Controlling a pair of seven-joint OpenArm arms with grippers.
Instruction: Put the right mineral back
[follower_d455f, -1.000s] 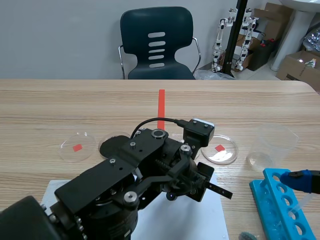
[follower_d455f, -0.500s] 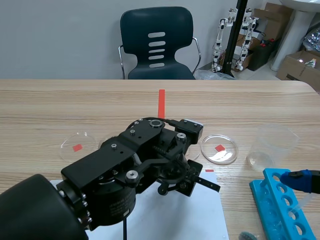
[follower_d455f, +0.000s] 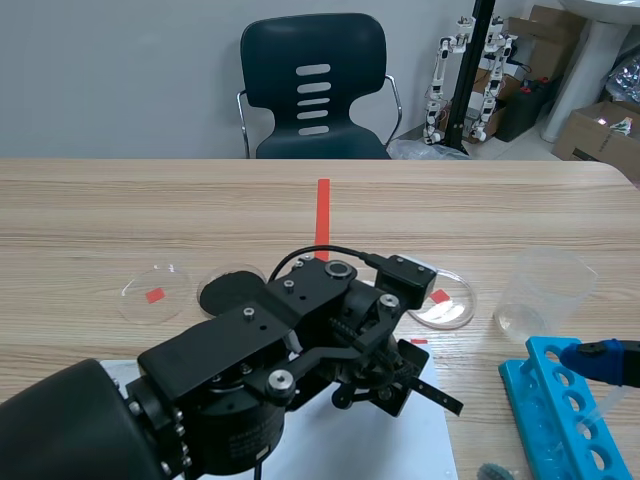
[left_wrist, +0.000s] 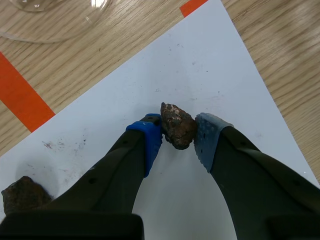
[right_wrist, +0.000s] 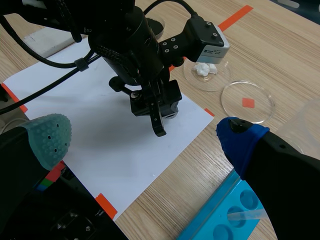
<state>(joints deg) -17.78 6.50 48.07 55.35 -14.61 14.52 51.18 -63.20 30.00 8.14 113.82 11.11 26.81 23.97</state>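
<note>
My left gripper (left_wrist: 178, 131) is shut on a brown, rough mineral (left_wrist: 175, 121), its blue pads pressed to both sides, just above the white paper sheet (left_wrist: 210, 60). A second brown mineral (left_wrist: 22, 194) lies on the sheet behind and beside that gripper. In the scene view the left arm (follower_d455f: 300, 350) covers the sheet and hides the minerals. A petri dish (right_wrist: 206, 74) beyond the sheet holds a white mineral. My right gripper (right_wrist: 145, 140) hangs open with nothing in it at the near right, above the blue rack (follower_d455f: 560, 415).
Clear petri dishes with red squares sit at the left (follower_d455f: 156, 291) and right (follower_d455f: 440, 298), and a black disc (follower_d455f: 230, 292) lies between them. A clear beaker (follower_d455f: 545, 290) stands at the right. A chair (follower_d455f: 315, 85) is behind the table.
The left arm swung a little left, then back to the right and nearer over the white sheet. The right gripper has stayed where it was.
</note>
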